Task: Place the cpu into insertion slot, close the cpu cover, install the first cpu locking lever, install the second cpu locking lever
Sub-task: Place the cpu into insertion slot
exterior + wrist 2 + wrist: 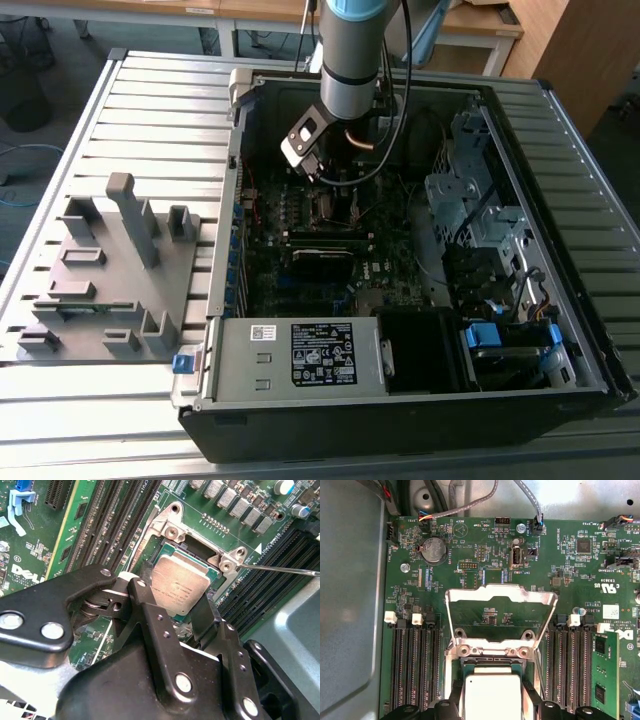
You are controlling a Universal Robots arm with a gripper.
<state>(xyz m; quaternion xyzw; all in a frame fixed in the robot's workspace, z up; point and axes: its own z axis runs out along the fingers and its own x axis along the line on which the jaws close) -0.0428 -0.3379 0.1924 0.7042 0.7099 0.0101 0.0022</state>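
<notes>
In both wrist views the cpu (pixel 177 586) (pixel 492 694), a flat grey-brown square chip, lies between my gripper's (pixel 172 600) (pixel 492 705) two black fingers (pixel 145 605), which are pressed against its opposite edges. It is low over the insertion slot (pixel 200 544), inside the silver rim (pixel 170 530) (pixel 490 651). I cannot tell whether it is fully seated. The cpu cover (pixel 520 594) stands swung up on its hinge, showing board through its cut-out. A thin locking lever (pixel 280 570) sticks out beside the socket. In the exterior view the gripper (pixel 332 188) reaches down into the open computer case.
Long black memory slots (pixel 415 670) flank the socket on both sides, with one green memory stick (pixel 605 675) fitted. A coin battery (pixel 433 549) and cables lie beyond the cover. A grey fixture plate (pixel 110 270) sits at the exterior view's left. The power supply (pixel 300 355) and drive cage (pixel 480 210) crowd the case.
</notes>
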